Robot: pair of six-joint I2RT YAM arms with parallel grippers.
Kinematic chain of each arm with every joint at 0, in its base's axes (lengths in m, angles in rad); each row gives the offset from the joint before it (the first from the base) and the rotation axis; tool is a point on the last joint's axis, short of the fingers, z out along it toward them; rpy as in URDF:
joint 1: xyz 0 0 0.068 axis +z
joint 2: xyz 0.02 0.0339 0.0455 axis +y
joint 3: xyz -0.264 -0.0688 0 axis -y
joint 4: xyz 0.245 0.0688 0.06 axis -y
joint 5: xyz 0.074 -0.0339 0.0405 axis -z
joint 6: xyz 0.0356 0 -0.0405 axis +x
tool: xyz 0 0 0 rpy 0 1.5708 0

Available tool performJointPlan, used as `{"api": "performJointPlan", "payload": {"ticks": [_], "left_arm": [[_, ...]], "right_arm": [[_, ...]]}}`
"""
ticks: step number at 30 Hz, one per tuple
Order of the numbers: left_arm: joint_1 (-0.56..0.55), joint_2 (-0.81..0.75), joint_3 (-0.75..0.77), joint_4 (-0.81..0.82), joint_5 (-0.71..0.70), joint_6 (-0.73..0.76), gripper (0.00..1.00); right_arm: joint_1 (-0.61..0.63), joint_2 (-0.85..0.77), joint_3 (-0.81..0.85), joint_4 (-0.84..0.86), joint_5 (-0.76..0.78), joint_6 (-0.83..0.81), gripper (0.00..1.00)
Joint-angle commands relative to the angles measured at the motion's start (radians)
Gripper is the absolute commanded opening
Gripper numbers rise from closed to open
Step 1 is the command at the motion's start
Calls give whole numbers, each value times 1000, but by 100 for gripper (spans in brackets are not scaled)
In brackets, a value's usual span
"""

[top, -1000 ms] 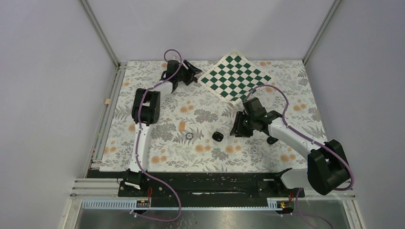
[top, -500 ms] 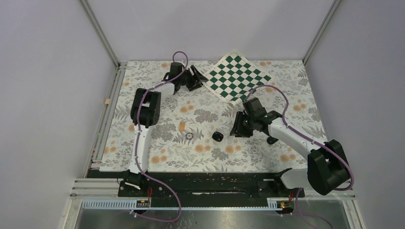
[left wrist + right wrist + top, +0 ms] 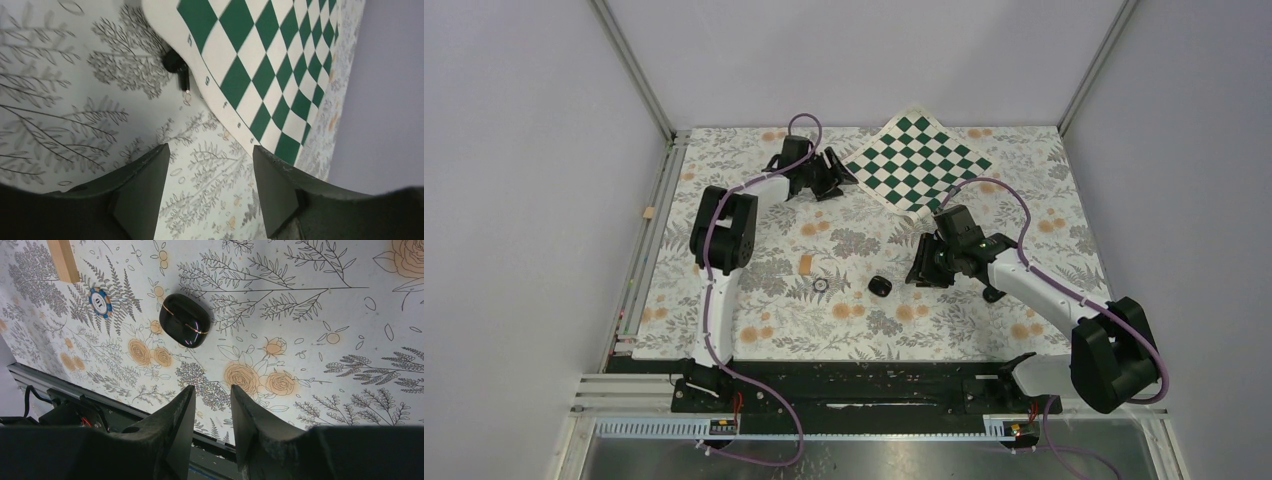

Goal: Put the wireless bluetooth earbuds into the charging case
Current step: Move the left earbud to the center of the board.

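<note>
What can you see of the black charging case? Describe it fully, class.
The charging case is a small, glossy black, rounded pebble with a thin coppery seam line around it, apparently shut. It lies flat on the floral table cover, alone: nothing touches it. A blue chip lies close by, and the right claw hovers apart, empty.
</note>
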Motion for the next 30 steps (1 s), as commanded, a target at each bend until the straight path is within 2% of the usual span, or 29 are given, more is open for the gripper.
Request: {"api": "performJointPlan", "payload": {"ticks": [1, 11, 18, 30], "left_arm": [[7, -54, 69, -30, -144, 52, 64], [14, 123, 325, -196, -243, -2, 69], [15, 210, 381, -115, -204, -109, 69], [15, 273, 372, 52, -110, -223, 68]], "right_arm": [[-6, -25, 6, 6, -26, 2, 40], [-6, -18, 10, 5, -27, 0, 40], [-5, -17, 11, 1, -22, -3, 40], [-6, 1, 17, 1, -24, -8, 40]]}}
